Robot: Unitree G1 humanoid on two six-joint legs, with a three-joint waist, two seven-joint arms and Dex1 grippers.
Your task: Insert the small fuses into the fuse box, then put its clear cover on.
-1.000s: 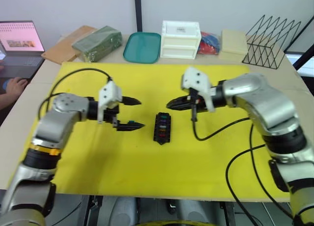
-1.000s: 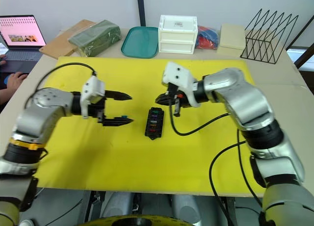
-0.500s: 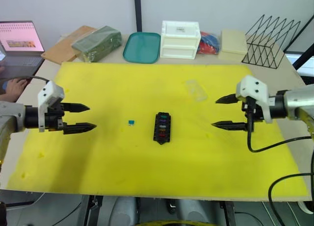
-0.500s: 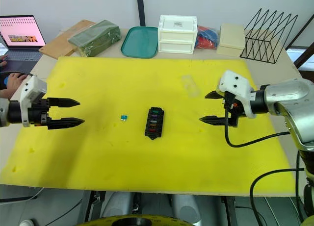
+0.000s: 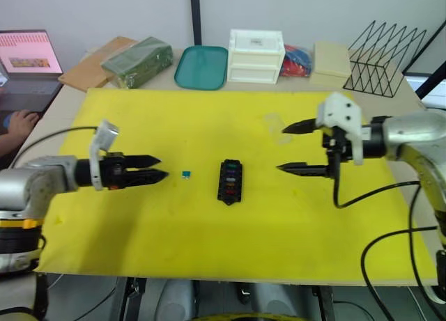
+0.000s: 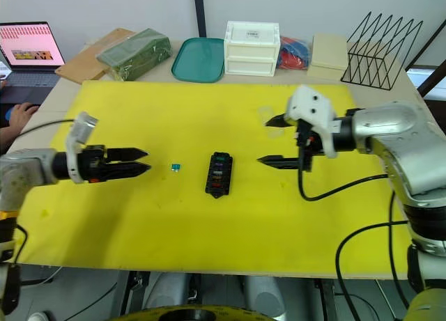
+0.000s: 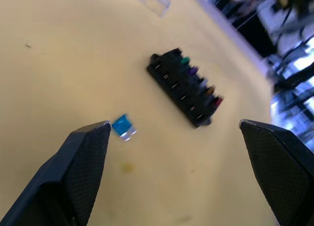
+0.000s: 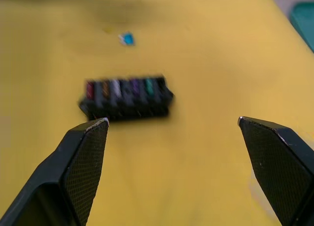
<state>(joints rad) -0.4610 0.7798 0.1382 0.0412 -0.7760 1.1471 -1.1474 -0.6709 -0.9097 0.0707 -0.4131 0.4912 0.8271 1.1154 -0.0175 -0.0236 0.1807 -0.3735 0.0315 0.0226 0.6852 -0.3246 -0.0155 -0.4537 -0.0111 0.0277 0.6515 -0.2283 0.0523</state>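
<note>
Black plastic, the fuse box [image 5: 230, 182] lies on the yellow mat [image 5: 209, 244], and I place everything else from it. I count one box, with several small fuses [image 8: 115, 87] seated in its slots; in my right wrist view I make out red, orange, grey, purple and teal ones, though the blur keeps me from an exact count. One loose teal fuse [image 5: 186, 174] lies on the mat just beside the box, on my left-arm side. The clear cover [image 5: 274, 119] rests flat on the mat beyond the box, toward the white drawer box [image 5: 256, 56].

My left gripper [image 5: 159, 170] hovers on the far side of the loose fuse from the box; my left wrist view shows its fingers spread, holding nothing. My right gripper [image 5: 287, 148] sits on the box's other side, near the cover, fingers wide apart and empty.

I can read no writing: the drawer box carries one small label, too small to make out.
</note>
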